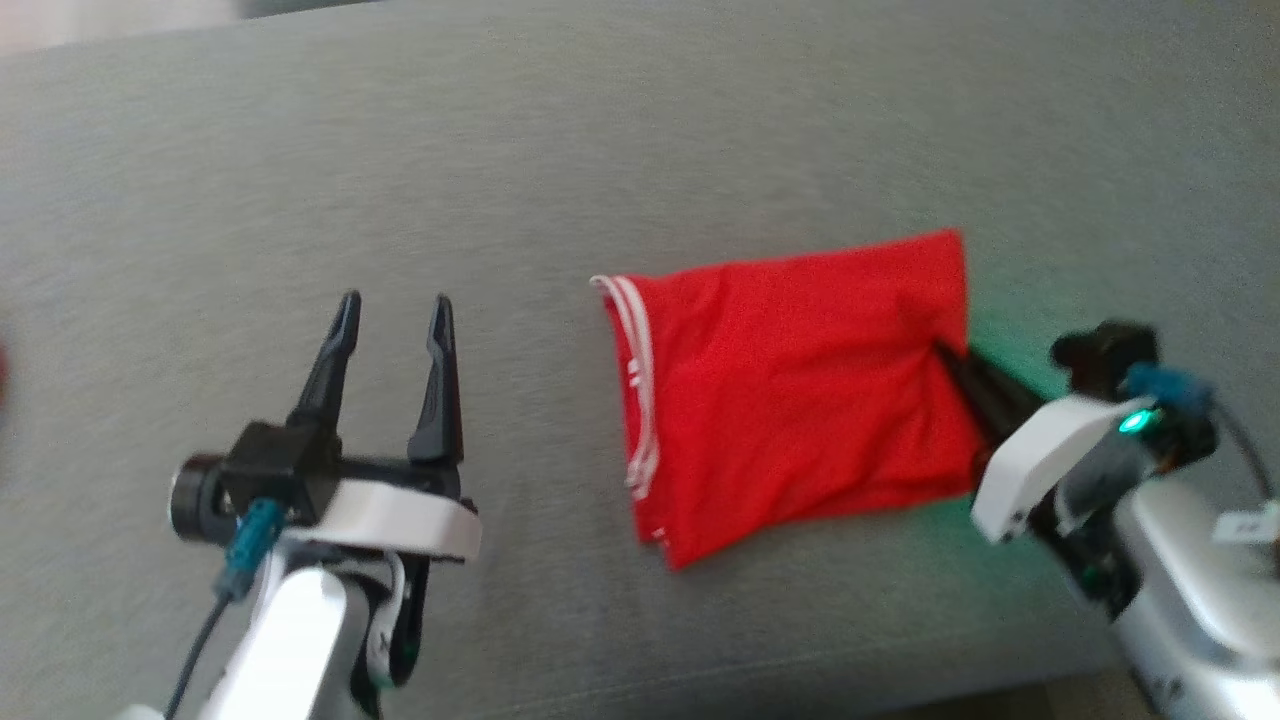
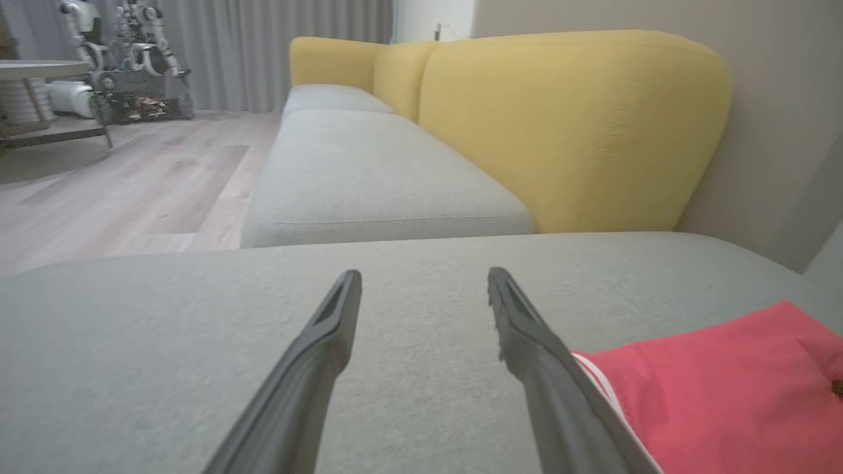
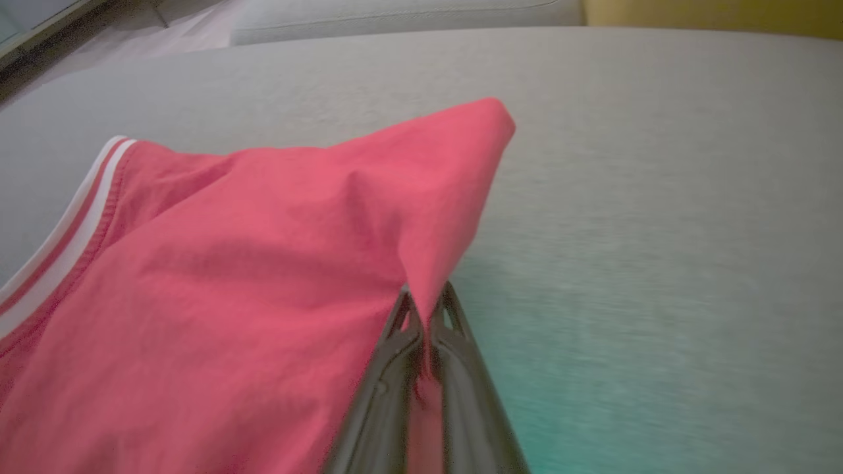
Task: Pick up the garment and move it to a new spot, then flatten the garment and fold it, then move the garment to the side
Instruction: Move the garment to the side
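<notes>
- The right hand (image 3: 427,306) is clenched on the edge of the folded shorts (image 1: 790,400); the left hand (image 1: 395,310) is released.
- It seems the last step: slide them aside, keeping the fold.

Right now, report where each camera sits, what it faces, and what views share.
Head: up top, looking down at red shorts on grey sofa seat; left gripper open, right gripper pinching shorts.
Left wrist: low over seat, facing yellow backrest; own open fingers.
Right wrist: facing shorts; own fingers clamp fabric.
Shared: all three show shorts and seat.
</notes>
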